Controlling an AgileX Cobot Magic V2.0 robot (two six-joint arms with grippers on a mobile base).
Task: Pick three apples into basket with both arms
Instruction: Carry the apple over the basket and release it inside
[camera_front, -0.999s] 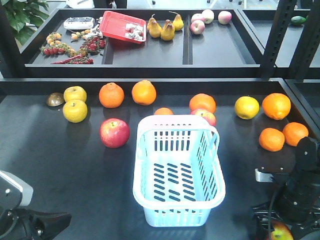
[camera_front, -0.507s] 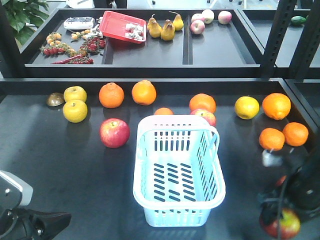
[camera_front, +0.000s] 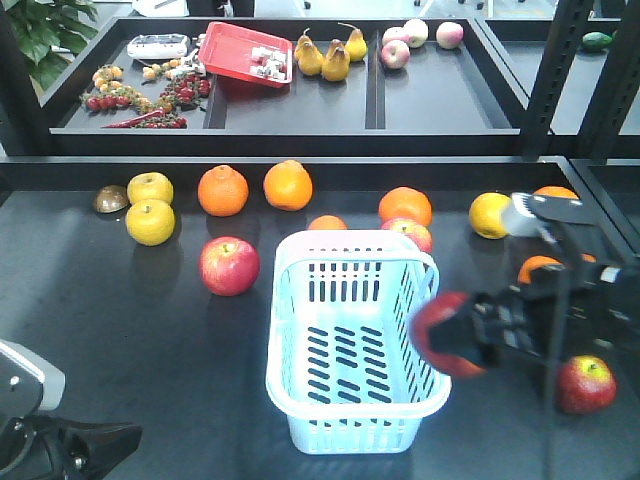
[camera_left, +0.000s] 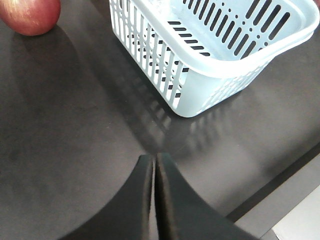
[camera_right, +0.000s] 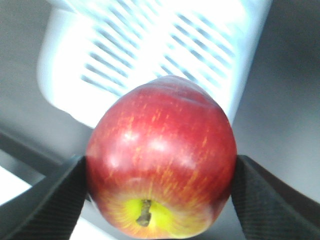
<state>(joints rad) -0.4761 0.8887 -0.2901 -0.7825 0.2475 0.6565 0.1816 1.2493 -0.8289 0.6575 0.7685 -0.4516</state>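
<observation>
Dark desk (camera_front: 130, 330) carries the pale blue basket (camera_front: 357, 238), only its slotted floor showing inside. Our right claw (camera_right: 161, 192) pinches a red apple (camera_right: 160, 145) from both sides, held in the air at the basket's right rim. Our left claw (camera_left: 155, 192) is pressed together, low over the desk near a basket corner. We see a second apple (camera_front: 229, 265) lying left of the basket and a third apple (camera_front: 586, 384) on its right. A red tray (camera_front: 245, 50) on the back shelf (camera_front: 440, 100) holds small pale items.
</observation>
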